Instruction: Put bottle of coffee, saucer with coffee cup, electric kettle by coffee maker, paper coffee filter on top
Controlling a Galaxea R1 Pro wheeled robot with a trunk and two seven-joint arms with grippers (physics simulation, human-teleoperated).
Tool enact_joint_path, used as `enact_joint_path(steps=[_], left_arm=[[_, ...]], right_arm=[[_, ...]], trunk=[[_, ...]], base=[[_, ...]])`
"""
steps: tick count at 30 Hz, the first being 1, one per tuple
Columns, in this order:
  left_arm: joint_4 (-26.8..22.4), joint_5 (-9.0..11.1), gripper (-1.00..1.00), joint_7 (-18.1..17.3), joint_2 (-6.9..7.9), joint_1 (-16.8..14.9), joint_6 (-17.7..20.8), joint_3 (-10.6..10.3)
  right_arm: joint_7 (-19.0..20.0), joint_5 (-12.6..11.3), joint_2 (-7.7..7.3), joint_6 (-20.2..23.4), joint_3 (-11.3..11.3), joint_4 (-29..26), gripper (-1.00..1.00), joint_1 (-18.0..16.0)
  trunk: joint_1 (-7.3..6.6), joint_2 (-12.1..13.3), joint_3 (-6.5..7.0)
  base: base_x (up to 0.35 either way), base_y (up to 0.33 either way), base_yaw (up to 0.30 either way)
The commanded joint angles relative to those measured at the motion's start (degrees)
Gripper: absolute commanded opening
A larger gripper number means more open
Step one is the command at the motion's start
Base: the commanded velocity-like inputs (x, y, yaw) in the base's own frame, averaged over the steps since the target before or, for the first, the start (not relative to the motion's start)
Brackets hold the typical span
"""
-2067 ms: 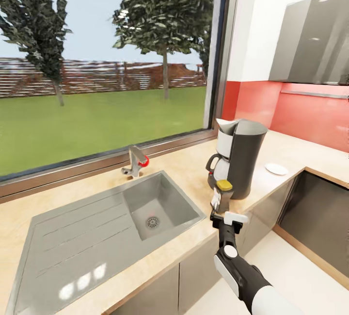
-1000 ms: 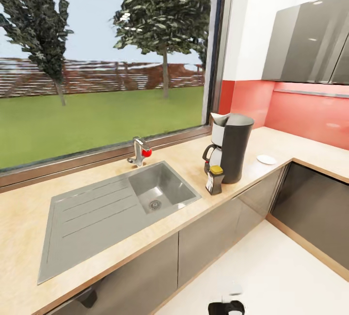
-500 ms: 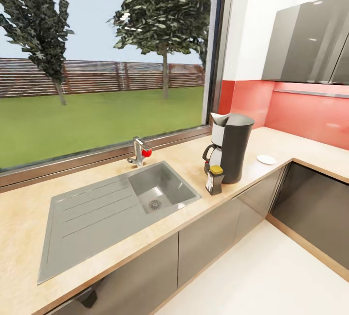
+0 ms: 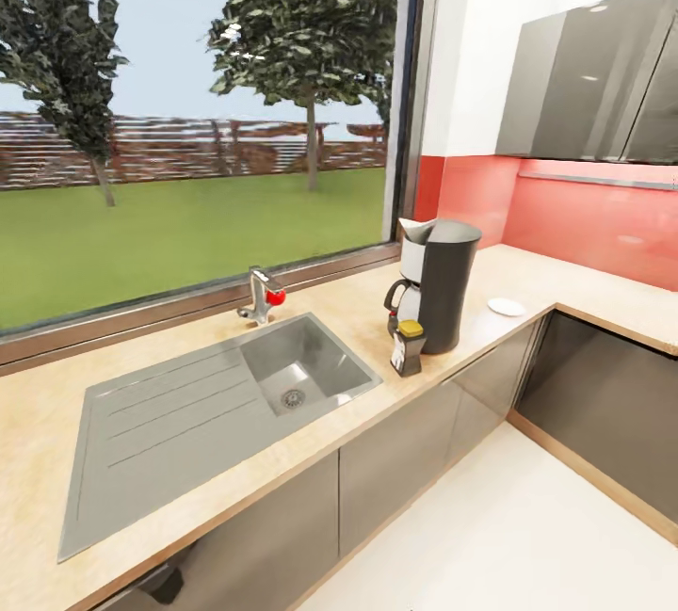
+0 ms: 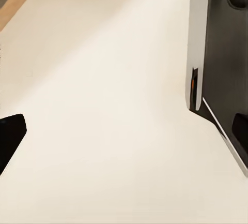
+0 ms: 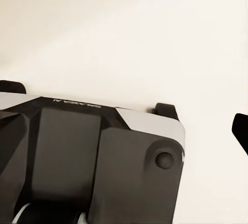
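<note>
Nearest to the robot was the pale floor [image 4: 490, 536], and both wrist views looked down at it past parts of the robot's dark base [image 6: 88, 151]. In the left wrist view one dark fingertip [image 5: 9, 136] showed at the edge, and in the right wrist view another [image 6: 241, 131]; whether either gripper was apart or together, I cannot tell.

Above the grey cabinets [image 4: 395, 460] ran the countertop [image 4: 235, 489] with the steel sink [image 4: 301, 371] and a tap [image 4: 259, 296] with a red knob. Right of the sink stood the bottle [image 4: 408, 347], upright, just in front of the coffee maker [image 4: 438, 296], very close or touching. The maker's own coffee pot stood at its left side, partly hidden. The saucer [image 4: 507, 307] lay farther right, apart from the maker. Behind were the window [image 4: 188, 121] and the red backsplash [image 4: 565, 216].
</note>
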Motion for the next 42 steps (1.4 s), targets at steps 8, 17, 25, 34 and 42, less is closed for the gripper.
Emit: enact_joint_path(steps=[8, 17, 25, 34, 42], left_arm=[[-0.8, 0.4, 1.00, -0.1, -0.54, -0.1, -0.2, -0.5], [-1.0, 0.3, 1.00, -0.1, -1.64, -0.1, 0.1, -0.6], [-1.1, 0.3, 1.00, 0.0, -1.96, -0.1, 0.6, -0.6], [-1.1, 0.2, 1.00, -0.1, -3.77, -0.3, 0.7, -0.7], [-1.1, 0.2, 1.00, -0.1, -4.22, -0.4, 0.7, -0.7]], right_arm=[[0.0, -0.5, -0.16, 0.3, 0.4, -0.1, 1.00, 0.0], [-0.2, -0.6, -1.14, 0.3, 0.4, 0.0, 1.00, 0.2], [-0.6, -5.5, -1.88, 0.3, 0.5, 0.0, 1.00, 1.7], [-0.3, -6.7, -1.75, 0.3, 0.6, -0.1, 1.00, 1.9], [-0.6, -7.0, -3.10, 0.2, 0.5, -0.1, 1.00, 1.9]], trunk=[[0.04, -0.1, -0.13], [0.04, -0.1, -0.13], [0.04, -0.1, -0.13], [0.04, -0.1, -0.13], [0.04, -0.1, -0.13]], base=[[0.000, 0.000, -0.257], [0.000, 0.000, -0.274], [0.003, -0.008, -0.297], [0.091, -0.222, -0.300], [0.163, -0.257, -0.300]])
